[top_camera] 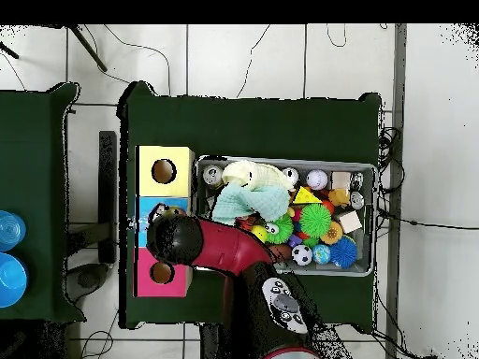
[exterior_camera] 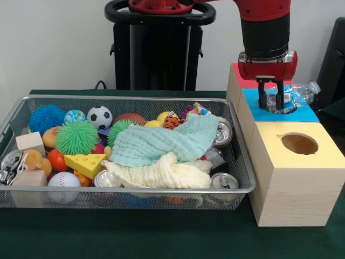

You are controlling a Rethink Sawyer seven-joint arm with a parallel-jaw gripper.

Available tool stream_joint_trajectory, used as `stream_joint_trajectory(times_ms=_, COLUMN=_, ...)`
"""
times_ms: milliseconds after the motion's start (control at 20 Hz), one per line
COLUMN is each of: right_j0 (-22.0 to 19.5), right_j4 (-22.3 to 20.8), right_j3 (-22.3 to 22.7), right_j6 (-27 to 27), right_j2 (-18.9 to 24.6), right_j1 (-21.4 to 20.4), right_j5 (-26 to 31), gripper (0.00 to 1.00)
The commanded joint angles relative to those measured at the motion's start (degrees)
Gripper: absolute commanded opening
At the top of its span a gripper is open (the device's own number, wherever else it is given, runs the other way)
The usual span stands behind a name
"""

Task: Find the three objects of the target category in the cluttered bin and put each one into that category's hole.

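Here the gripper (exterior_camera: pixel 272 98) hangs straight down over the blue-topped box (exterior_camera: pixel 307 113), the middle one of three wooden boxes standing in a row just beside the right end of the wire bin (exterior_camera: pixel 237 162). Its two dark fingers (exterior_camera: pixel 262 97) are closed on a clear plastic bottle (exterior_camera: pixel 295 94), which lies tilted across the blue box's hole with its cap end sticking out toward the right and its lower part at the opening. The yellow-topped box (exterior_camera: pixel 318 156) stands nearest the camera with its round hole open and empty, and the pink-topped box (exterior_camera: pixel 240 78) stands at the far end, mostly hidden behind the gripper. In the overhead view the red arm (top_camera: pixel 229 248) reaches across the bin's corner and covers the blue box. Inside the bin, a mint green cloth (exterior_camera: pixel 161 143) and a pale yellow cloth (exterior_camera: pixel 161 174) are piled in the middle; crushed cans (exterior_camera: pixel 223 181) lie along the right end; at the left end are spiky balls, a soccer ball (exterior_camera: pixel 99 116), a baseball (exterior_camera: pixel 63 179), a yellow cheese wedge (exterior_camera: pixel 86 164) and wooden blocks (exterior_camera: pixel 29 142).
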Motion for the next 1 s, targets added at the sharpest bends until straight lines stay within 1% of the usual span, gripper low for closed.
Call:
stream_joint_trajectory(times_ms=50, right_j0=-0.2, right_j4=-7.2, right_j3=6.7, right_j6=1.7, right_j2=-0.9, right_j1=9.1, right_j5=0.8, gripper=0.0)
stream_joint_trajectory(times_ms=200, right_j0=-0.1, right_j4=-8.3, right_j3=5.5, right_j6=0.9, right_j2=-1.4, right_j1=9.9, right_j5=1.9, gripper=0.0)
stream_joint_trajectory(times_ms=300, right_j0=0.1, right_j4=-9.3, right_j3=3.8, right_j6=0.0, right_j2=-2.0, right_j1=11.0, right_j5=3.5, gripper=0.0)
stream_joint_trajectory(times_ms=400, right_j0=-1.2, right_j4=-9.3, right_j3=3.0, right_j6=-0.8, right_j2=-1.1, right_j1=12.2, right_j5=4.4, gripper=0.0)
stream_joint_trajectory(times_ms=550, right_j0=-1.3, right_j4=-10.5, right_j3=1.2, right_j6=-1.4, right_j2=-1.4, right_j1=13.8, right_j5=4.7, gripper=0.0)
stream_joint_trajectory(times_ms=650, right_j0=0.2, right_j4=-12.2, right_j3=-0.4, right_j6=-1.1, right_j2=-3.2, right_j1=14.6, right_j5=3.4, gripper=0.0)
stream_joint_trajectory(times_ms=800, right_j0=0.8, right_j4=-13.2, right_j3=-2.5, right_j6=-0.1, right_j2=-4.4, right_j1=16.3, right_j5=2.0, gripper=0.0)
stream_joint_trajectory(times_ms=900, right_j0=2.1, right_j4=-15.5, right_j3=-5.0, right_j6=-0.1, right_j2=-6.3, right_j1=17.6, right_j5=0.8, gripper=0.0)
stream_joint_trajectory(times_ms=1000, right_j0=3.6, right_j4=-17.6, right_j3=-7.3, right_j6=0.5, right_j2=-8.5, right_j1=19.0, right_j5=-1.6, gripper=0.0)
